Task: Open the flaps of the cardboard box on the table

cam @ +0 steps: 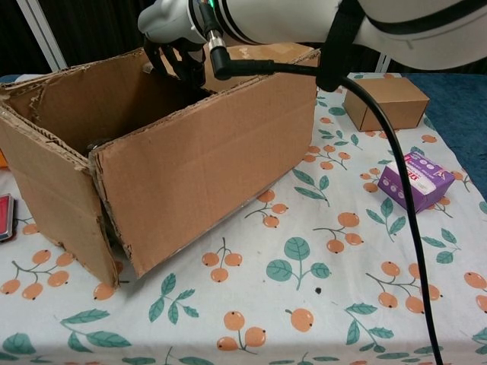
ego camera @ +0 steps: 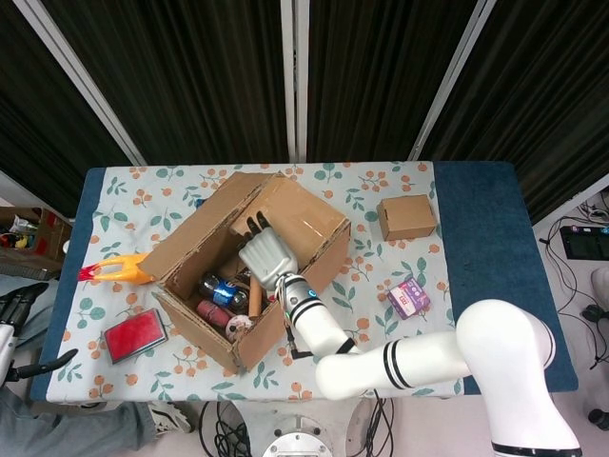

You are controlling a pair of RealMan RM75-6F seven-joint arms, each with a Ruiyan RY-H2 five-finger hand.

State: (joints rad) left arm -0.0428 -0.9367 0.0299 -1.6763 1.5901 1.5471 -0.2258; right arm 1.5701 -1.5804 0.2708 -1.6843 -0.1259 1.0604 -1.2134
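The cardboard box (ego camera: pixel 249 267) lies slantwise on the flowered tablecloth, its top mostly uncovered, with cans and bottles inside. One flap (ego camera: pixel 300 214) at its far right end still leans in over the opening; the same flap (cam: pixel 251 57) shows in the chest view. My right hand (ego camera: pixel 266 252) is over the opening, dark fingers stretched toward that flap's edge. In the chest view the right hand (cam: pixel 176 42) dips its fingers (cam: pixel 173 65) inside the box beside the flap, holding nothing. My left hand (ego camera: pixel 17 328) hangs off the table's left edge, fingers apart and empty.
A small closed cardboard box (ego camera: pixel 406 216) and a purple packet (ego camera: pixel 409 297) lie to the right of the big box. A red flat case (ego camera: pixel 134 335) and an orange and yellow rubber chicken lie to its left. A black cable (cam: pixel 411 198) crosses the chest view.
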